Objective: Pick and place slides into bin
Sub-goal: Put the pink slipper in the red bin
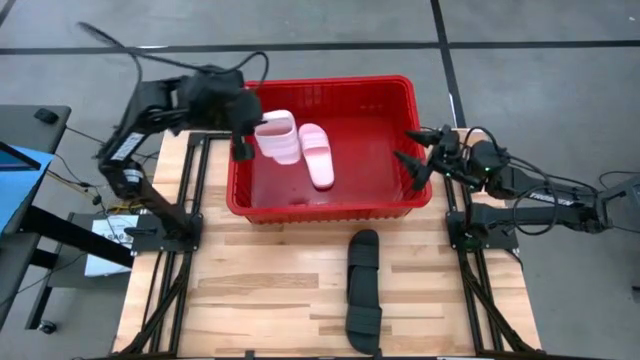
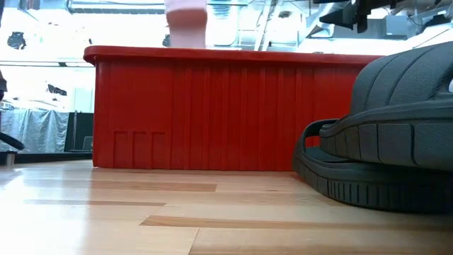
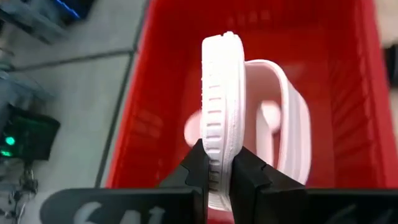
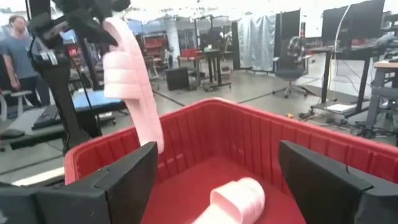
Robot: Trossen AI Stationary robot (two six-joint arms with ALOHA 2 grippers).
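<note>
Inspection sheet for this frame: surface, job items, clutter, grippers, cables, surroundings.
Surface: wooden table, mostly bare.
Job's things: red bin at the far side; one pink slide lying inside; second pink slide held above the bin; two black slides on the table in front of it.
Clutter: nothing seen.
Grippers: left gripper shut on the second pink slide's sole; right gripper open over the bin's right rim.
Cables: black leads along the right arm.
Surroundings: person, office chair.
</note>
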